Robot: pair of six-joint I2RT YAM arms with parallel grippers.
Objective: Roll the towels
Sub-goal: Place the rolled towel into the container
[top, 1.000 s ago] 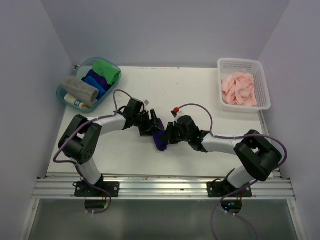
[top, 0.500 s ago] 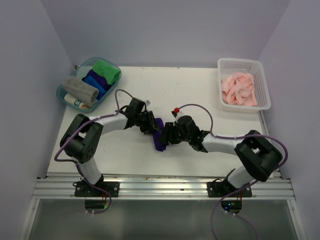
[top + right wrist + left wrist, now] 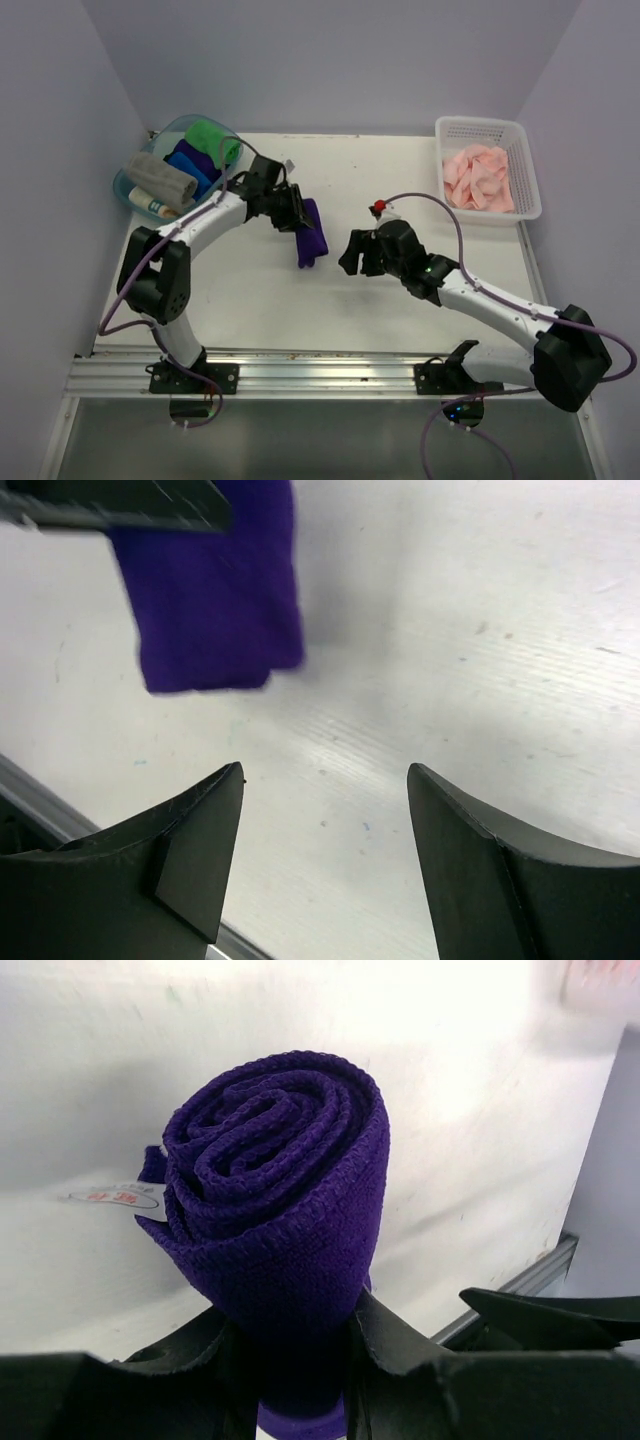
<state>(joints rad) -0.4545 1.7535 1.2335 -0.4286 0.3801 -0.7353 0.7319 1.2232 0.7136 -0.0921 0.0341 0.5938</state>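
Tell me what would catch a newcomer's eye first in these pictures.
The tightly rolled dark purple terry towel, pinched in the left gripper near the middle of the white table, stands out first. The right gripper stands open and empty beside it. Loose pale pink cloths fill a white plastic basket at far right; grey, blue and green rolled towels lie in a blue tub at far left.

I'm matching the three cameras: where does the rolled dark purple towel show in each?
Top external: purple towel centre-left, in the left gripper.
Left wrist: purple towel fills the centre, spiral end toward the camera.
Right wrist: purple towel upper left, blurred.
Shared landmark: the white table, in all three.
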